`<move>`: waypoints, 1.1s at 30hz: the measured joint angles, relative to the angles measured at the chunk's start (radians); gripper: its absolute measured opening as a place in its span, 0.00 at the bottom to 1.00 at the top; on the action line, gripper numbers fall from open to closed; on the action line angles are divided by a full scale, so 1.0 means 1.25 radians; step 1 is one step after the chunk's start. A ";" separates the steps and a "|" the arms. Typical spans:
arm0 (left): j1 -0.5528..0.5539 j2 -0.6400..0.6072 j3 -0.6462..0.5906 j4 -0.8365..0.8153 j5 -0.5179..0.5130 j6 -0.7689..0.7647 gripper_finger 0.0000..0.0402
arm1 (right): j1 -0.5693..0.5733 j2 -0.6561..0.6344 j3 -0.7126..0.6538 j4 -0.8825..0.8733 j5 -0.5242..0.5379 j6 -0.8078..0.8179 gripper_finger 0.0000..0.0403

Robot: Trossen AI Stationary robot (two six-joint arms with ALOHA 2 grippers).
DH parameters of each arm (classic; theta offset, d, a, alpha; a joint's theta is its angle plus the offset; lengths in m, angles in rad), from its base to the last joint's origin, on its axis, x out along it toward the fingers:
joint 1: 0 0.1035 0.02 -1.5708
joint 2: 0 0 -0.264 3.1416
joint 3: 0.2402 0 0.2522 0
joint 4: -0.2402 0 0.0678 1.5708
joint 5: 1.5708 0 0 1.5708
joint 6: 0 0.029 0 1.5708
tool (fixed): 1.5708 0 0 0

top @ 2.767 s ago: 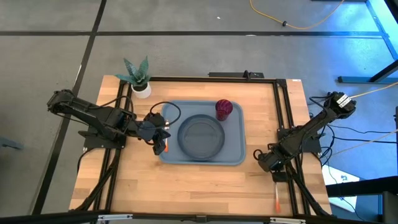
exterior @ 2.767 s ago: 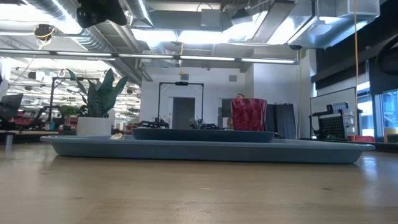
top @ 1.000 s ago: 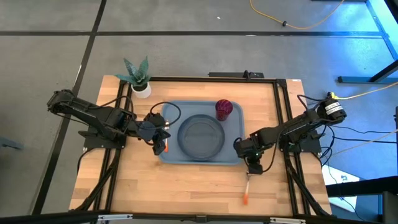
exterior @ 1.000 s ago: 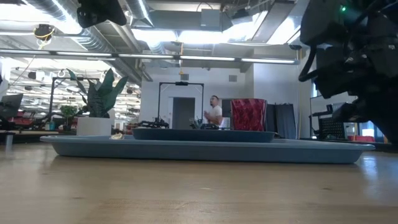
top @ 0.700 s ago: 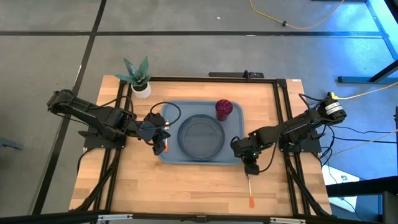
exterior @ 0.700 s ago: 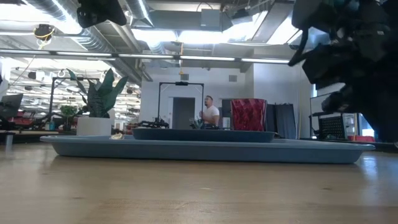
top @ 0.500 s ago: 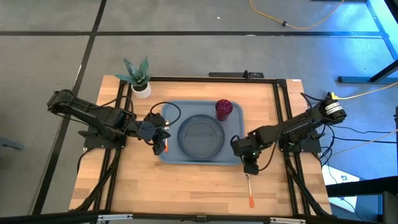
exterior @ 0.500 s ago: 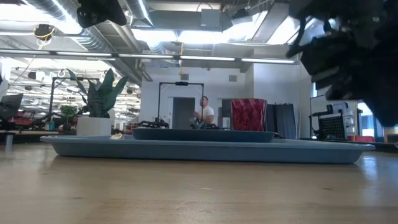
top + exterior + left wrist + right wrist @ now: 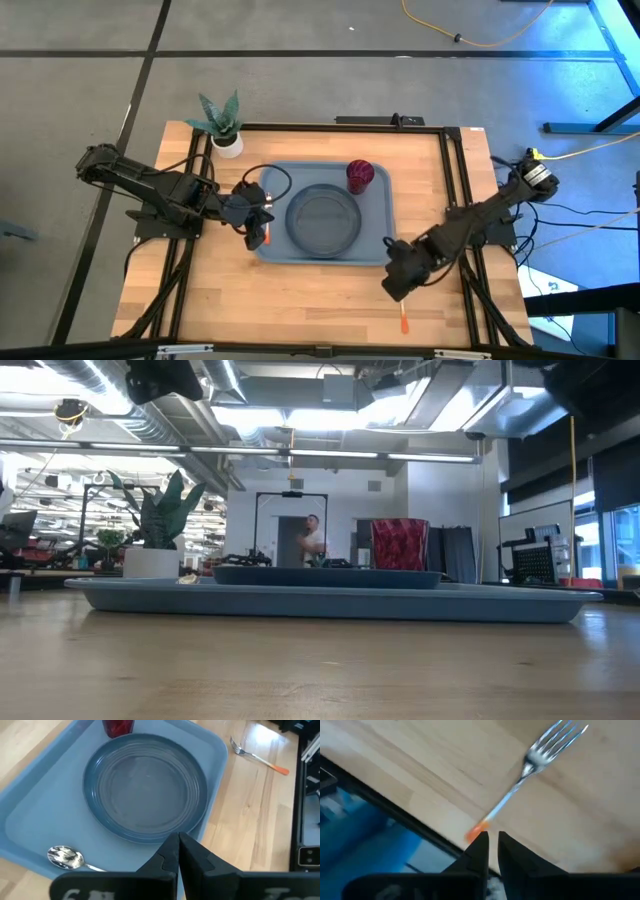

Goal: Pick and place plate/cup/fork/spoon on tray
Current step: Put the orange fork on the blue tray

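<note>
Pressed almost together, with only a thin slit between them and nothing held, the right gripper's fingers [image 9: 479, 851] point down at bare wood, and the fork [image 9: 535, 757] lies flat on the table just beyond their tips, its orange handle end nearest them and its tines pointing away. From above, the right gripper [image 9: 396, 282] hovers over the near right part of the table [image 9: 220, 290], just off the near right corner of the tray [image 9: 378, 250], with the fork's handle [image 9: 403, 322] showing on the wood right beside it, toward the table's near edge. Between the tray's near rim and that edge runs a broad strip of open wood. The left gripper [image 9: 178, 851] has its fingers closed together as well, empty, held above the tray's left edge beside the plate [image 9: 146, 792]. The plate sits in the middle of the tray, and the spoon [image 9: 67, 857] lies on the tray floor just outside the plate's rim, near the left gripper. The cup [image 9: 360, 175] stands upright in the tray's far right corner, close to the plate. A white plant pot [image 9: 227, 144] stands off the tray at the table's far left corner. Across the room, seen at table height, a person [image 9: 313, 540] stands by a doorway.
</note>
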State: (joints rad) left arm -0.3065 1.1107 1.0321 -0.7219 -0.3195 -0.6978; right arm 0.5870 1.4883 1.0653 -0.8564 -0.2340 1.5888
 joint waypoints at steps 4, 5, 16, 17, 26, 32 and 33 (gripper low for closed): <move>0.000 0.000 0.000 0.000 0.000 0.034 0.00 | 0.023 0.002 0.000 0.027 0.015 0.148 0.11; 0.000 0.000 0.000 0.000 0.000 0.041 0.00 | 0.026 0.002 0.000 0.026 0.013 0.175 0.11; 0.000 0.000 0.000 -0.002 0.000 0.045 0.00 | 0.033 0.003 -0.032 0.048 0.011 0.192 0.07; 0.000 0.000 0.000 -0.003 0.000 0.047 0.00 | 0.033 0.003 -0.032 0.049 0.011 0.192 0.05; 0.000 0.000 0.000 -0.002 0.000 0.066 0.00 | 0.033 0.012 -0.032 0.044 0.022 0.218 0.09; 0.000 0.000 0.000 -0.002 0.000 0.066 0.00 | 0.038 0.092 -0.033 0.054 -0.039 0.232 0.21; 0.000 0.000 0.000 -0.002 0.000 0.066 0.00 | 0.037 0.106 -0.033 0.058 -0.054 0.232 0.22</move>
State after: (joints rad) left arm -0.3062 1.1103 1.0321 -0.7246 -0.3199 -0.6159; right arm 0.6338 1.6203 1.0245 -0.7834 -0.3021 1.8793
